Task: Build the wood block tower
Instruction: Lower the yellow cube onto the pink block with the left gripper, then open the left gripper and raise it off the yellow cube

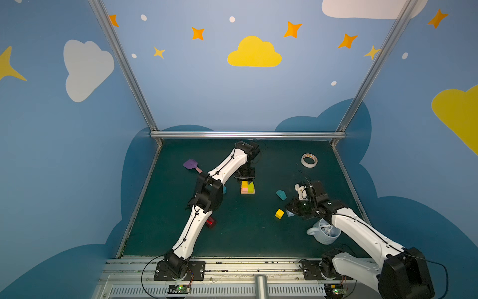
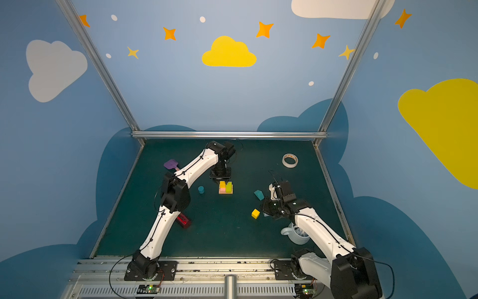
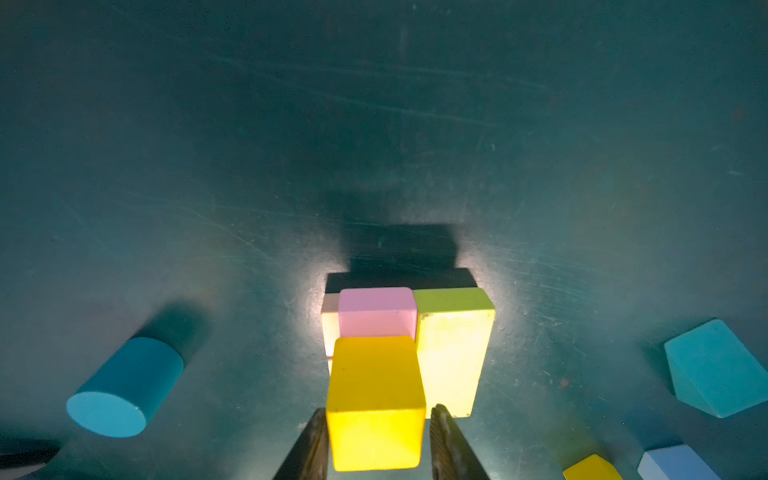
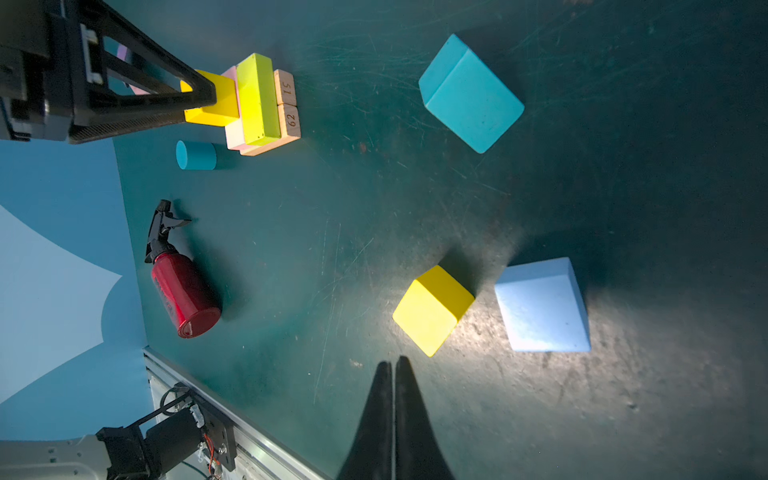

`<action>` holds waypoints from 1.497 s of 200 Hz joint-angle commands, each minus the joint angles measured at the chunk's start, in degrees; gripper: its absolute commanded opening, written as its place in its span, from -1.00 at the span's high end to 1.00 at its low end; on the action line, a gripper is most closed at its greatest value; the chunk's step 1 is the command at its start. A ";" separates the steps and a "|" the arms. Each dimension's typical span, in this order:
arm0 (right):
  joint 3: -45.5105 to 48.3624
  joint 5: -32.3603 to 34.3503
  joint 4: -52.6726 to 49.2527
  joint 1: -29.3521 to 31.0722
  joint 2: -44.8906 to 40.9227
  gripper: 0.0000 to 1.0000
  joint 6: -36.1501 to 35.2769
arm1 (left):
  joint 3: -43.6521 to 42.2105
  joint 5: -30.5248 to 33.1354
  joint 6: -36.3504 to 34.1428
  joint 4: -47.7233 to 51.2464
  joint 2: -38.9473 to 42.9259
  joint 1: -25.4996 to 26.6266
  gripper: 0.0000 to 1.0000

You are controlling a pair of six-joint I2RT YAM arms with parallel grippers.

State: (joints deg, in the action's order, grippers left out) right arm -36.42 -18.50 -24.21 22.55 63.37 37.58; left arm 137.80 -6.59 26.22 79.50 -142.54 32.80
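The tower (image 1: 247,188) stands mid-table: two tan bars (image 4: 289,108) at the bottom, with a pink slab (image 3: 376,311) and a lime slab (image 3: 453,353) side by side on them. A yellow cube (image 3: 376,399) rests on the pink slab. My left gripper (image 3: 379,410) straddles this cube, open, with a thin gap at one finger. A second yellow cube (image 4: 432,309) and the pale-blue cube (image 4: 542,305) lie just ahead of my right gripper (image 4: 392,359), which is shut and empty. The teal house-shape (image 1: 281,194) lies right of the tower. The teal cylinder (image 2: 201,189) lies to its left.
A red bottle (image 2: 184,220) lies front left under the left arm. A purple spatula (image 1: 191,164) is back left and a tape roll (image 1: 309,160) back right. A pale mug (image 1: 324,233) stands under the right arm.
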 commanded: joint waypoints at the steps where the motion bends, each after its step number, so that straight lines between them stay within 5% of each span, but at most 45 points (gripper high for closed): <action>1: 0.76 -0.14 0.32 -0.31 -0.02 0.87 0.46 | 1.07 -0.34 0.08 1.26 -1.38 0.16 0.20; 199: 0.65 -0.66 0.56 -0.40 0.38 0.88 0.56 | 3.52 2.02 -0.99 3.20 -3.14 0.10 0.25; 299: 0.39 -0.83 0.48 -0.40 0.35 0.88 0.59 | 4.08 0.84 -0.21 2.49 -1.07 -0.07 -0.04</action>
State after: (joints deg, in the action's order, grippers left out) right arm -36.14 -19.09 -23.99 22.33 63.42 37.71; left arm 140.46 -5.54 25.80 80.62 -145.40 32.91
